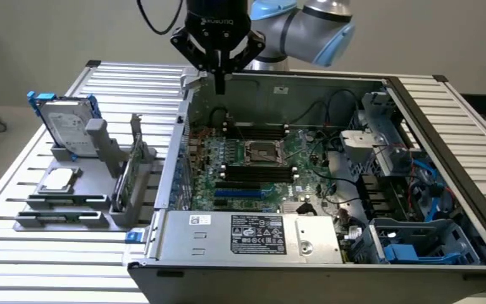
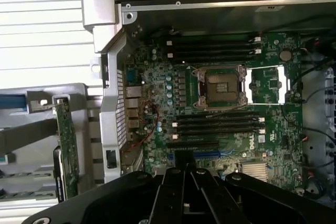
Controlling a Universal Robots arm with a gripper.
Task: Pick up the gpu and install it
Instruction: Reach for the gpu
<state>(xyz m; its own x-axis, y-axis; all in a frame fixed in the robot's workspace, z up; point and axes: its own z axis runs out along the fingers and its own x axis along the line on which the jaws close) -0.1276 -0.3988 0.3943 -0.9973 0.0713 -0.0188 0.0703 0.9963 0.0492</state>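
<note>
Gripper (image 1: 219,87), exterior view: black, pointing straight down, fingers pressed together, narrow and closed on itself. Hangs over the motherboard in the open computer case (image 1: 293,85), toward the exterior view's left.

Gpu (image 1: 124,187), exterior view: stands on edge in a grey holder (image 1: 98,136) on the slatted table (image 1: 23,266). Outside the case, just beside its wall on the exterior view's left; green board seen nearly edge-on; well apart from the gripper.

Hard drive (image 1: 64,123), exterior view: silver, in a blue frame, upright in the same holder, farther toward the exterior view's left than the gpu.

Motherboard (image 1: 252,180), exterior view: flat on the case floor, with a square socket (image 1: 262,152) in the middle and black slots on two sides of it.

Power supply (image 1: 255,234), exterior view: grey box with a label, along the near edge of the case.

Gripper (image 2: 184,174), wrist view: two black fingers (image 2: 173,192) side by side and touching, seen against the motherboard's black and blue slots.

Gpu (image 2: 68,145), wrist view: thin green board on edge in the holder, outside the case's perforated wall, with a metal bracket at one end — apart from the fingers.

Motherboard (image 2: 152,129), wrist view: green, with the socket (image 2: 220,87) bare and open between rows of black slots.
</note>
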